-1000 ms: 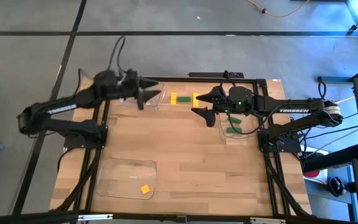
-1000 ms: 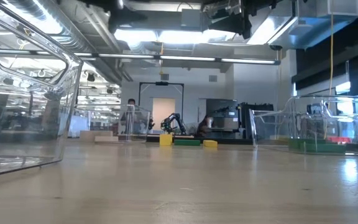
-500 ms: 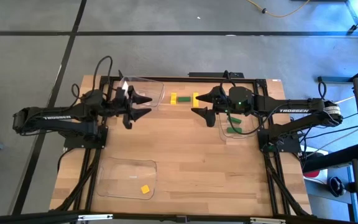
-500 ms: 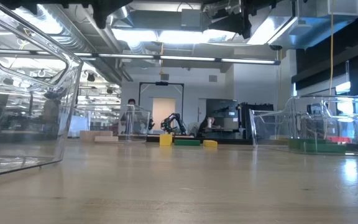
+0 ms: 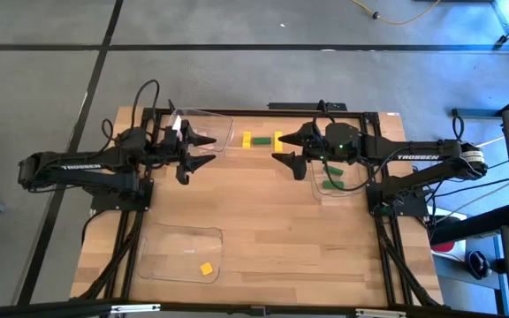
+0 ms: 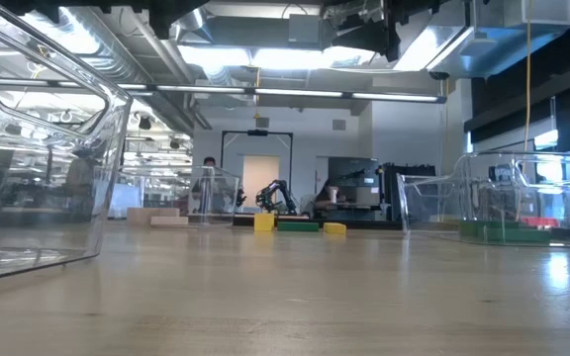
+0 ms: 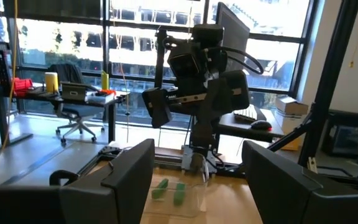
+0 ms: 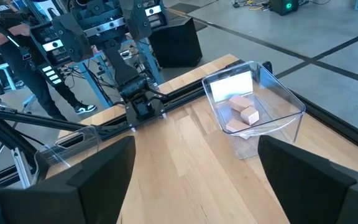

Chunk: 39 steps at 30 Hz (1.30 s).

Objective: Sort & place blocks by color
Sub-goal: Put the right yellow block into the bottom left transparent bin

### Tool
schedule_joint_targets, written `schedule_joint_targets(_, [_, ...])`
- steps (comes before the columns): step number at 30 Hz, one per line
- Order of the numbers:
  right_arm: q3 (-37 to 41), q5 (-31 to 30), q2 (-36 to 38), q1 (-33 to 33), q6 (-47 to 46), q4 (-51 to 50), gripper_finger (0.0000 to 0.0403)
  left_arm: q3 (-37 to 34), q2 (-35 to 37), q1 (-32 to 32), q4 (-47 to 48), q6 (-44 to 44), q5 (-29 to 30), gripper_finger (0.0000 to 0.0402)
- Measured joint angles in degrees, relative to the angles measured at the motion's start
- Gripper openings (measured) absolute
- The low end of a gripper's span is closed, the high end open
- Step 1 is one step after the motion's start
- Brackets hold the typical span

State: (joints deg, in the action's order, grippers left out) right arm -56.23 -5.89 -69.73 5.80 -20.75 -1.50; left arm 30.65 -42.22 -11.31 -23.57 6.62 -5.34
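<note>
Yellow blocks three, green blocks three, tan blocks three, clear trays three, right arm's fingers wide, left arm's part open

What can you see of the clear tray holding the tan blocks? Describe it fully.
The clear tray looks like thin transparent plastic with rounded corners and upright walls, open at the top. It sits flat on the wooden table near an edge. A few tan blocks lie loosely inside, touching its floor. Nothing grips it.

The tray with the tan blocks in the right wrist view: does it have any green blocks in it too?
No. The clear tray holds only a few tan blocks; nothing green lies in it.
</note>
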Motion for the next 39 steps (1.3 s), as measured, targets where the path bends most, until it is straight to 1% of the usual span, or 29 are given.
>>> schedule_joint_targets(3, [0.0, 0.24, 0.0, -0.02, -1.29, -0.01, 0.034, 0.0, 0.0, 0.0, -0.02, -0.16, 0.0, 0.0234])
schedule_joint_targets(8, [0.0, 5.51, 0.0, -0.04, -3.34, 0.48, 0.034, 0.0, 0.0, 0.0, -0.04, 0.32, -0.02, 0.0234])
schedule_joint_targets(9, [-0.14, 5.62, 0.0, -0.04, -4.58, 0.32, 0.034, 0.0, 0.0, 0.0, -0.07, 0.38, -0.02, 0.0234])
schedule_joint_targets(11, [-2.06, 2.51, -0.7, -0.09, -7.72, -3.19, 0.034, 0.0, 0.0, 0.0, -0.09, 1.15, 0.27, 0.0234])
schedule_joint_targets(13, [-6.44, -0.57, -2.71, 0.2, -8.62, -10.1, 0.034, 0.0, 0.0, 0.0, -0.09, 2.32, 0.58, 0.0234])
schedule_joint_targets(15, [-12.67, -3.88, -6.19, 1.06, -8.55, -18.48, 0.034, 0.0, 0.0, -0.02, -0.11, 3.31, 0.79, 0.0234])
schedule_joint_targets(18, [-22.3, -9.15, -13.47, 3.45, -11.63, -30.16, 0.034, 0.0, 0.0, -0.02, -0.13, 3.71, 0.76, 0.0234])
schedule_joint_targets(20, [-27.41, -11.96, -18.7, 5.68, -12.04, -35.61, 0.034, 0.0, 0.0, -0.02, -0.17, 3.73, 0.76, 0.0234])
schedule_joint_targets(22, [-30.9, -14.86, -23.7, 7.93, -12.25, -39.31, 0.034, 0.0, 0.0, -0.02, -0.2, 3.72, 0.76, 0.0234])
schedule_joint_targets(24, [-32.44, -16.88, -28.28, 9.96, -13.8, -41.06, 0.034, 0.0, 0.0, -0.02, -0.2, 3.72, 0.76, 0.0234])
schedule_joint_targets(26, [-32.65, -17.55, -32.51, 11.84, -15.46, -41.56, 0.034, 0.0, 0.0, -0.02, -0.2, 3.73, 0.79, 0.0234])
schedule_joint_targets(31, [-32.65, -15.22, -41.39, 15.1, -20.08, -41.67, 0.0339, 0.0, 0.0, -0.02, -0.2, 3.73, 0.81, 0.0234])
schedule_joint_targets(35, [-32.65, -15.28, -45.89, 16.09, -22.47, -41.58, 0.0328, 0.02, 0.0, -0.02, -0.2, 3.73, 1.82, 0.0234])
schedule_joint_targets(39, [-32.65, -15.09, -48.35, 16.72, -24.88, -41.59, 0.0308, 0.02, -0.02, 0.0, -0.54, 3.73, 1.97, 0.0234])
